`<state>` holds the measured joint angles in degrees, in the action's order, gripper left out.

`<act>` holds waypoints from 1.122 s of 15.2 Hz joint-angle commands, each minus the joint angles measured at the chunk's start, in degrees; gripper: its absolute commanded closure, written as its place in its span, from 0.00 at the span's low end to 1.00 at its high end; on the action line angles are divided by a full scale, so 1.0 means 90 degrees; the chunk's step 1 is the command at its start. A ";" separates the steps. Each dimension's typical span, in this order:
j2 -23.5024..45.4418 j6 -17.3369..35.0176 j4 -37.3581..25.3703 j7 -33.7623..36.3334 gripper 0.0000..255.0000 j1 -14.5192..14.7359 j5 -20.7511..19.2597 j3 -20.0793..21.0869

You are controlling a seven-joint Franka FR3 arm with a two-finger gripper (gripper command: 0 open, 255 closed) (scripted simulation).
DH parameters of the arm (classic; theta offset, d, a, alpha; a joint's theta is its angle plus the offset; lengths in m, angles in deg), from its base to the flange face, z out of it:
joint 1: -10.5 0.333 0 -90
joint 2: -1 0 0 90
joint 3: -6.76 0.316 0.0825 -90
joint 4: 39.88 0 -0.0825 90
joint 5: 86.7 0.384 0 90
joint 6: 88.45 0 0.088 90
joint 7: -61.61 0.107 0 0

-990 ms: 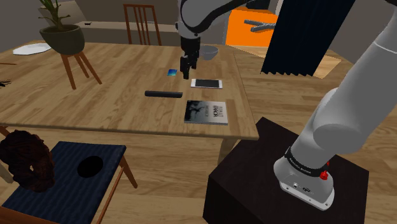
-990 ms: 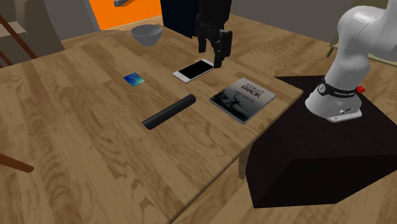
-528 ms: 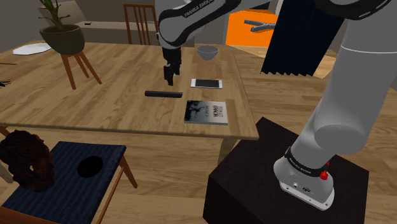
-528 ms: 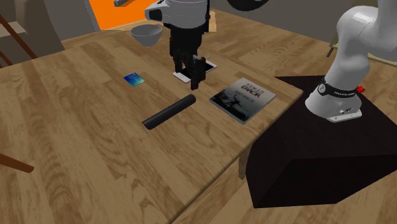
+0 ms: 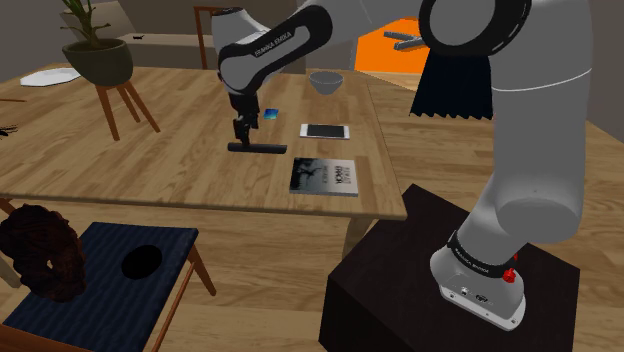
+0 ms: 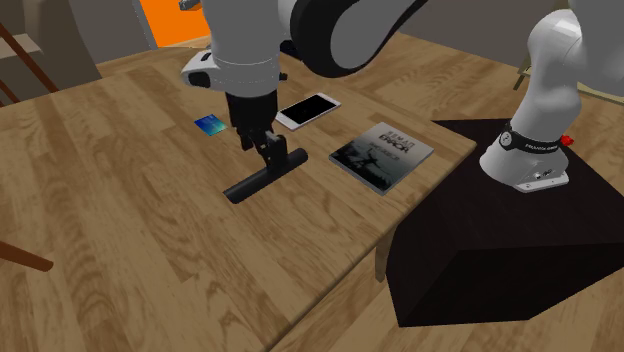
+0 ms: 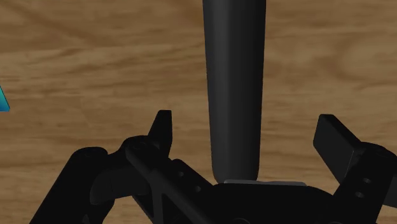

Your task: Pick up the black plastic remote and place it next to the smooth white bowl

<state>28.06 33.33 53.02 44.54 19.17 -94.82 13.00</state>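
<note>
Fingers (image 7: 163, 129) apart, straddling remote (image 7: 234, 89), touching neither side; remote long, slim, plain black bar flat on wooden table (image 7: 95, 63).

– Room by the remote (image 6: 250, 183)?
– Yes. My gripper (image 7: 245, 130) straddles it, fingers (image 7: 162, 130) apart, bare wood showing each side. A blue card (image 6: 210, 125) sits nr one side; phone (image 6: 308, 109) & book (image 6: 382, 153) off the other. All flat, none touching.
– Toward the bowl (image 5: 325, 81)?
– Open tabletop (image 6: 150, 230) betw. card & phone.
</note>
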 commanded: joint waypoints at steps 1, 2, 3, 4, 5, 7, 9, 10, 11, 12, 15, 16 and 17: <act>0.0148 0.0086 -0.0062 0.0000 0.00 0.0014 -0.0029 -0.0007; 0.0188 0.0151 -0.0037 0.0005 0.00 0.0013 -0.0037 -0.0012; 0.0230 0.0216 -0.0014 0.0010 0.00 0.0013 -0.0045 -0.0017; 0.0272 0.0281 0.0008 0.0015 0.00 0.0012 -0.0053 -0.0022; 0.0316 0.0344 0.0029 0.0020 0.00 0.0011 -0.0061 -0.0027; 0.0385 0.0444 0.0060 0.0028 0.00 0.0010 -0.0073 -0.0035; 0.0386 0.0444 0.0058 0.0028 0.00 0.0010 -0.0073 -0.0035; 0.0386 0.0444 0.0058 0.0028 0.00 0.0010 -0.0073 -0.0035; 0.0386 0.0444 0.0058 0.0028 0.00 0.0010 -0.0073 -0.0035; 0.0386 0.0444 0.0058 0.0028 0.00 0.0010 -0.0073 -0.0035; 0.0386 0.0443 0.0057 0.0027 1.00 0.0010 -0.0073 -0.0035; 0.0386 0.0443 0.0057 0.0027 1.00 0.0010 -0.0073 -0.0035; 0.0386 0.0443 0.0057 0.0027 1.00 0.0010 -0.0073 -0.0035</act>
<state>31.42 37.30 53.48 44.79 19.33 -95.44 12.77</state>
